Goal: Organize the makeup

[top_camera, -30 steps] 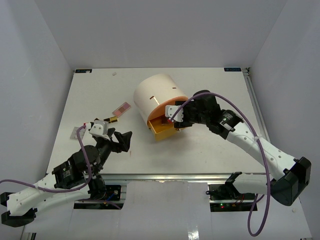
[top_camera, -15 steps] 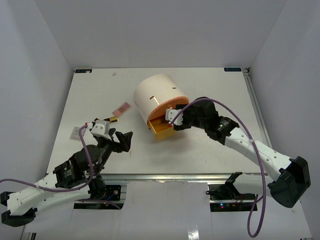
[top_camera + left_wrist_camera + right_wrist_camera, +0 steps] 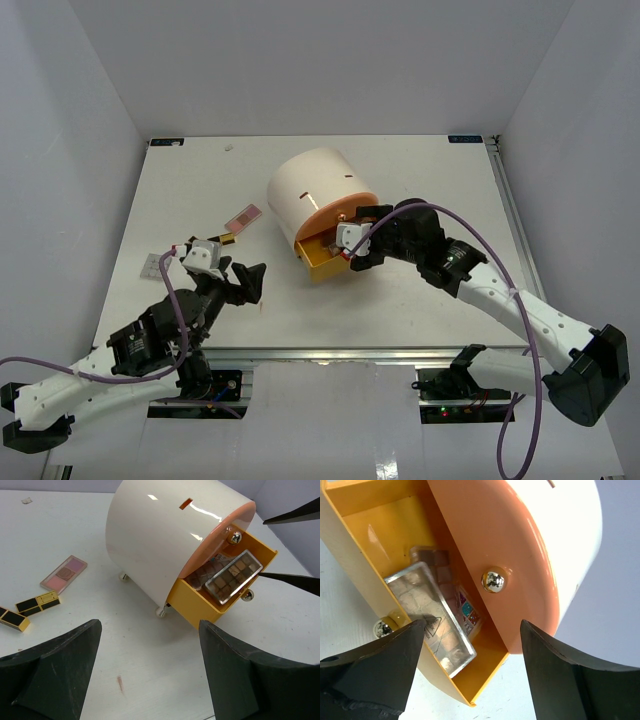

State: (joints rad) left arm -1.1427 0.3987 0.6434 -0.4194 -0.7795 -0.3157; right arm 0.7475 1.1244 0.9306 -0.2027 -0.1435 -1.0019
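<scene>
We saw a white desk (image 3: 420, 300) carrying a big cream cylinder (image 3: 312, 190) with its yellow drawer (image 3: 197, 607) pulled out. The right arm (image 3: 480, 285) reached to that drawer, its jaws spread wide either side and gripping nothing. The left arm (image 3: 150, 340) hung back, jaws also wide apart and empty. A brown eyeshadow palette (image 3: 234, 576) lay tilted in the drawer atop another, sitting high near the rim. We judged that pushing the drawer shut could jam the palette under the peach drawer front (image 3: 220, 535), or shove the cylinder. A pink palette (image 3: 63, 573) and two gold-and-black bars (image 3: 37, 603) lay loose on the desk left of the cylinder. Being flat, that palette might slip from a pinch.
</scene>
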